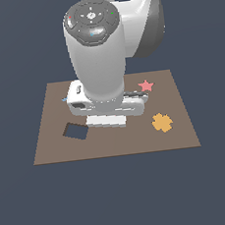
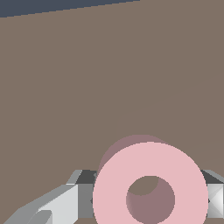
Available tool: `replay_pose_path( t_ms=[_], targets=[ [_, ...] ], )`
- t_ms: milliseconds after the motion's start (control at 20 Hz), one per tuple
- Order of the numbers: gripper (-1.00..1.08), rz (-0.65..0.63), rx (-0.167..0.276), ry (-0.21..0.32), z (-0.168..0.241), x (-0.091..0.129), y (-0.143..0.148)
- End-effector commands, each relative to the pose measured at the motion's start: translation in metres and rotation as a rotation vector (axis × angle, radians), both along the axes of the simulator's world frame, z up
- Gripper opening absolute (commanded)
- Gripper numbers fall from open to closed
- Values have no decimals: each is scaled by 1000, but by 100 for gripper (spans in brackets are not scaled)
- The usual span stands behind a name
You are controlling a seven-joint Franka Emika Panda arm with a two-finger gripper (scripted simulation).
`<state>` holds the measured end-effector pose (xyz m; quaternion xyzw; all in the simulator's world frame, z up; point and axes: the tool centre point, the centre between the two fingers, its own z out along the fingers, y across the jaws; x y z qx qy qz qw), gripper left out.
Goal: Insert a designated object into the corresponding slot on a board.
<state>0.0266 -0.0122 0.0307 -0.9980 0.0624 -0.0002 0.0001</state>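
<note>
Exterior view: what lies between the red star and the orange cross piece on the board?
Nothing: bare board separates the red star from the orange cross piece in the exterior view.

The flat pink ring [image 2: 150,183] hangs level between the fingers [image 2: 61,205] above the brown board [image 2: 87,87].

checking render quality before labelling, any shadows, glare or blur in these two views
Exterior view: flat, even light, sharp edges, a soft sheen on the white arm. Wrist view: the pink ring fills the foreground, crisp, its side showing darker pink against the brown board; no glare.
</note>
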Motion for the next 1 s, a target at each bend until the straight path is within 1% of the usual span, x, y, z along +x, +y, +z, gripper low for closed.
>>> replay_pose_path(
  t_ms=[0, 200, 450, 700, 950],
  targets=[
    [-100, -34, 0, 0, 0, 0, -2],
    [-100, -115, 0, -1, 1, 0, -6],
    [-100, -253, 0, -1, 1, -1, -13],
    [-100, -432, 0, -1, 2, -4, -21],
    [-100, -650, 1, -1, 3, -10, -30]
  ],
)
